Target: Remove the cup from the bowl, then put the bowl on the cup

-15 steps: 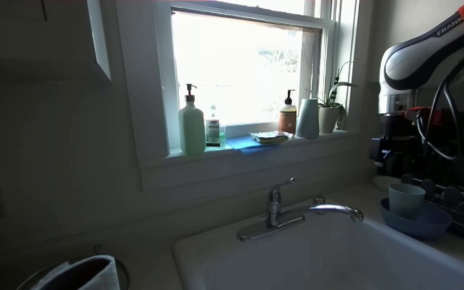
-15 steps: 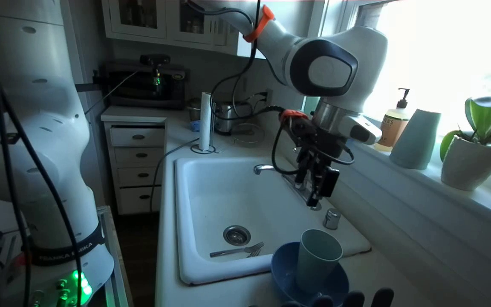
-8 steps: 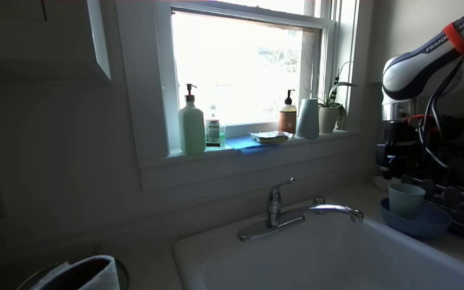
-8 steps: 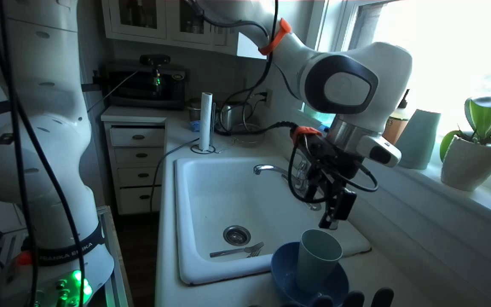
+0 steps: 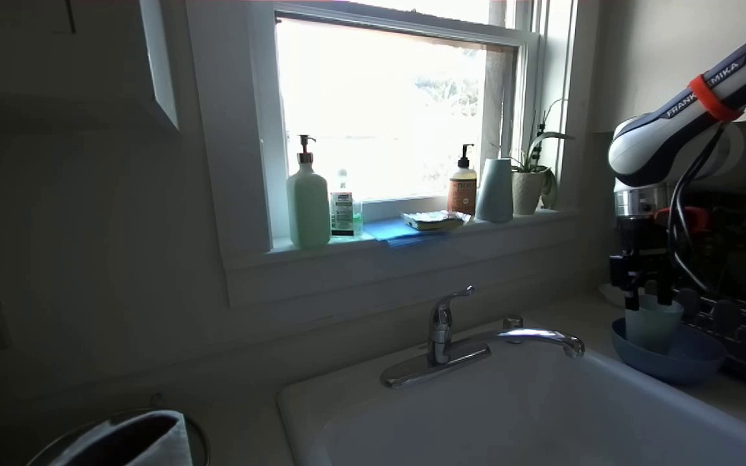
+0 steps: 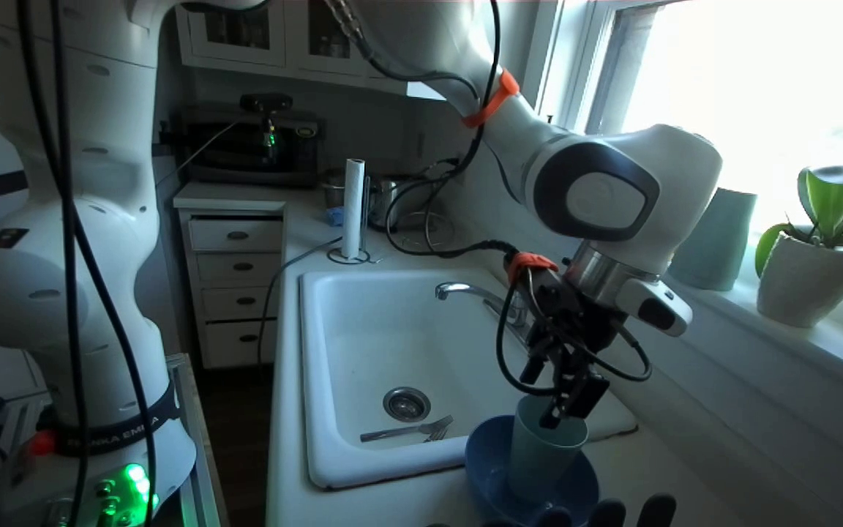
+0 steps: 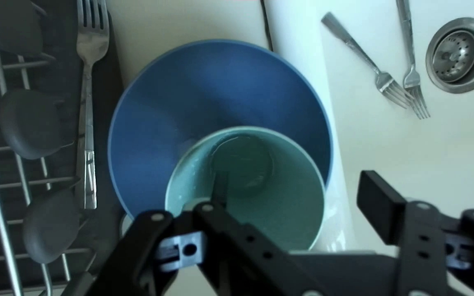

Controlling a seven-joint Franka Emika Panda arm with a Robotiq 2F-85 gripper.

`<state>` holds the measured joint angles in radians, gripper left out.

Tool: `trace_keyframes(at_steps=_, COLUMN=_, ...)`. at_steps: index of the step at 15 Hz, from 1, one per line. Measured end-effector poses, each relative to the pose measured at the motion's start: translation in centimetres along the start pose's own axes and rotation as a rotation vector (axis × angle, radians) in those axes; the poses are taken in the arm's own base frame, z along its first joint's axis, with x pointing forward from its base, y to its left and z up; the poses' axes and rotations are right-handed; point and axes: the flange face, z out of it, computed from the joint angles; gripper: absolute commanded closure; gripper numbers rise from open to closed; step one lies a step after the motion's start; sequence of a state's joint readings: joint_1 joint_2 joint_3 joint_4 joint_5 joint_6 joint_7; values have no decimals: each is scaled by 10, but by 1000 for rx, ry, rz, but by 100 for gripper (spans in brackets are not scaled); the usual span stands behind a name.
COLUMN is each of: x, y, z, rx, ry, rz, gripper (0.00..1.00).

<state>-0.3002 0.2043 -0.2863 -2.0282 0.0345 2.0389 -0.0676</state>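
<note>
My arm (image 6: 590,197) bends down over the tabletop (image 6: 377,505) in both exterior views, near a bright window (image 5: 379,103). The tabletop carries a white sink (image 6: 363,329) set into it. A wire dish rack (image 7: 31,123) with rounded grey prongs stands near the sink, and a shiny tap (image 5: 440,333) rises from the sink's edge on the window side. The blue bowl (image 7: 220,82) rests right side up on the tabletop, between the rack and the sink. Above it hangs my pincer (image 7: 298,195), released, its two fingers (image 7: 381,205) spread wide apart. The pale green cup (image 6: 542,461) stands mouth up inside the bowl. In the wrist view one of my fingers shows over the cup's mouth, the other past its rim on the side toward the sink; I cannot tell whether either touches the cup, or how far down the one over the mouth reaches. A fork (image 7: 92,47) lies along the rack's dark edge, just beside the bowl. Two more forks (image 7: 385,82) lie in the sink, their tines overlapping, near the round drain (image 7: 455,57).
</note>
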Motion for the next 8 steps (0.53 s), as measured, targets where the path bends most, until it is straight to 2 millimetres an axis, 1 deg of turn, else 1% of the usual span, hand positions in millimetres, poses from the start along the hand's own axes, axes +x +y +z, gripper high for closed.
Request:
trace_keyframes(at_steps=2, x=3, y=1, z=5, rx=12, ry=-5, rz=6, gripper=62)
trace_keyframes(at_steps=5, x=6, y=1, z=9, rx=35, ry=-7, rz=17, gripper=84)
trace_keyframes(at_steps=7, x=8, y=2, z=9, rx=43, ry=-6, rz=20, gripper=97)
trace_keyframes(at_steps=8, x=9, y=2, z=10, rx=45, ry=-7, rz=20, gripper=100)
